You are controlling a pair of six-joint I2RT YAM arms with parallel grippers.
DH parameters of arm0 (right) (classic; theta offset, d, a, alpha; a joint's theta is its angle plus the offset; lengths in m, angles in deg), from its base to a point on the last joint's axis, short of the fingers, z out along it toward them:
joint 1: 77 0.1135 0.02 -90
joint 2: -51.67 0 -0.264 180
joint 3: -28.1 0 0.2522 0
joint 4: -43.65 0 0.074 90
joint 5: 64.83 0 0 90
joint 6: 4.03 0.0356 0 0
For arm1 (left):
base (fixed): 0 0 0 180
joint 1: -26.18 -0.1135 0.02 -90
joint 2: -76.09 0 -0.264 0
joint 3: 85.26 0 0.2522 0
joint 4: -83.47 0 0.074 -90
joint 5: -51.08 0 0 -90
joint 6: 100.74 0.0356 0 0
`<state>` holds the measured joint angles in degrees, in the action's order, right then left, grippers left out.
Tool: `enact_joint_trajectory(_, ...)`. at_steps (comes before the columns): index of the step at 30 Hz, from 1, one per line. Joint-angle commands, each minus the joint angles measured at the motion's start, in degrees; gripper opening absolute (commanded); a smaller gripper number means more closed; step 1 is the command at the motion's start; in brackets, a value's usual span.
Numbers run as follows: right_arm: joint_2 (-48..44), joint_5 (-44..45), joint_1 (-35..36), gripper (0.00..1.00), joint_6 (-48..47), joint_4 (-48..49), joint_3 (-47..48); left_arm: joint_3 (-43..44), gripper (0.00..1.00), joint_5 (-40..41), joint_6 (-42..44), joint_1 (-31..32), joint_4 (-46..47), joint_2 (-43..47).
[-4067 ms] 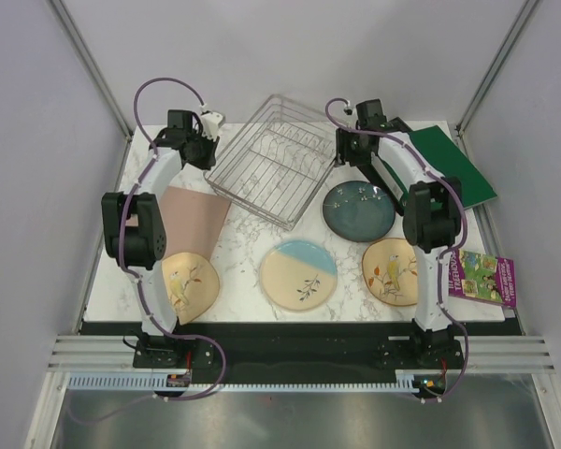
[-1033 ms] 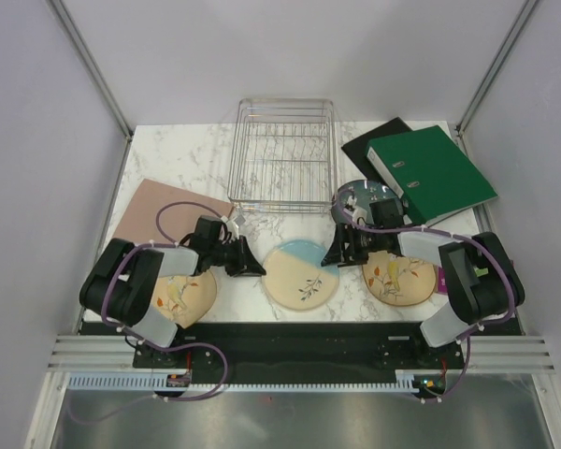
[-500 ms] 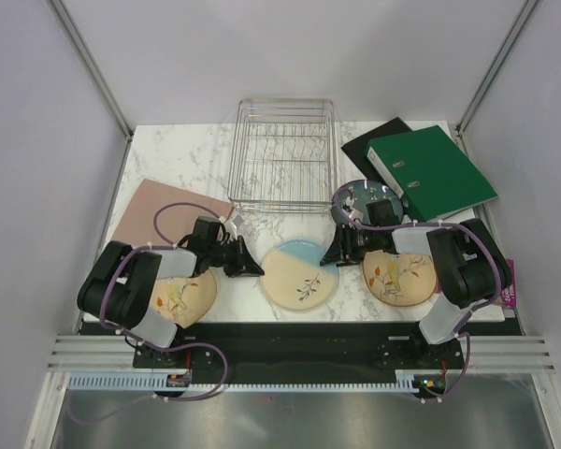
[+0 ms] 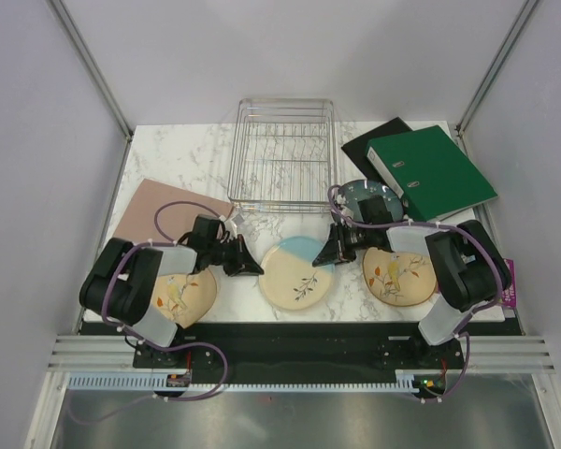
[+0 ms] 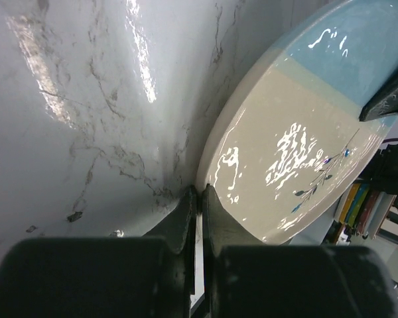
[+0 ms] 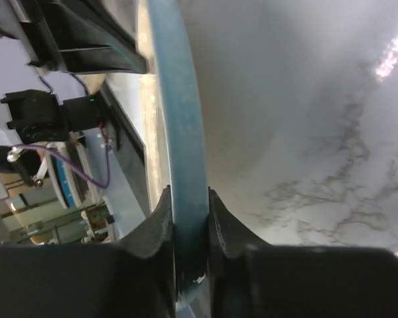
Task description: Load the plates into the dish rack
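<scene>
While my right gripper (image 6: 188, 209) pinches the light-blue rim of the cream-and-blue plate (image 4: 297, 276), my left gripper (image 5: 199, 199), fingers pressed together, sits at the plate's opposite edge. The plate lies at the near side of the table (image 4: 178, 159), well apart from the empty dish rack (image 4: 282, 154). I judge this the first pick-up: next I must lift it, tip it upright and carry it to a slot.
</scene>
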<state>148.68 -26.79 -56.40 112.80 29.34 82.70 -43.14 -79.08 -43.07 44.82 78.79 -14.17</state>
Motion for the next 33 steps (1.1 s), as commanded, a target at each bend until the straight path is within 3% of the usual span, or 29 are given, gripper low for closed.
enact_joint_trajectory(1, -4.0, -3.4, 3.3, 0.0, -8.2, -5.9, 4.5, 2.1, 0.02, 6.4, 2.9, 0.5, -1.8, -0.1)
enact_joint_trajectory(3, -7.3, -2.4, 3.0, 0.0, -11.6, -10.7, 6.0, 2.8, 0.05, 8.5, 3.9, -0.4, -5.8, 2.4)
enact_joint_trajectory(6, -11.5, -0.5, 2.0, 0.0, -20.8, -23.8, 10.9, 7.2, 0.33, 10.6, 9.7, -2.5, -13.5, 6.8)
enact_joint_trajectory(9, -14.5, 0.5, 0.5, 0.0, -28.7, -38.0, 20.3, 12.2, 0.53, 12.7, 15.3, -4.0, -20.7, 12.3)
enact_joint_trajectory(13, -15.9, 1.2, 0.4, 0.0, -32.1, -50.2, 37.6, 17.3, 0.59, 16.4, 22.9, -4.6, -28.3, 19.3)
enact_joint_trajectory(16, -13.0, 2.6, 0.4, 0.0, -32.9, -53.4, 50.6, 20.5, 0.71, 23.2, 29.1, -4.6, -33.3, 22.8)
enact_joint_trajectory(17, -10.8, 3.9, 0.3, 0.0, -32.8, -53.2, 54.0, 20.8, 0.79, 26.5, 30.5, -4.6, -33.9, 23.5)
enact_joint_trajectory(18, -9.5, 5.2, 0.1, 0.0, -31.5, -52.9, 57.2, 20.9, 0.99, 28.9, 32.0, -4.6, -34.0, 24.4)
enact_joint_trajectory(22, -3.3, 19.5, -0.9, 0.0, -24.0, -40.1, 70.9, 22.7, 1.0, 43.1, 33.2, -4.6, -33.3, 24.1)
enact_joint_trajectory(25, 0.4, 31.9, -0.8, 0.0, -19.2, -30.3, 75.5, 25.3, 1.0, 53.3, 33.1, -4.8, -31.9, 23.0)
enact_joint_trajectory(28, 2.8, 45.8, 0.2, 0.0, -16.6, -21.1, 75.9, 26.2, 1.0, 54.6, 33.8, -4.9, -29.9, 22.9)
enact_joint_trajectory(29, 4.1, 56.9, 1.1, 0.0, -16.0, -19.3, 76.1, 26.4, 1.0, 54.6, 33.7, -4.9, -29.7, 23.2)
enact_joint_trajectory(33, 9.5, 81.4, 6.5, 0.0, -15.8, -13.9, 79.6, 25.2, 0.98, 53.0, 32.9, -5.1, -29.6, 24.9)
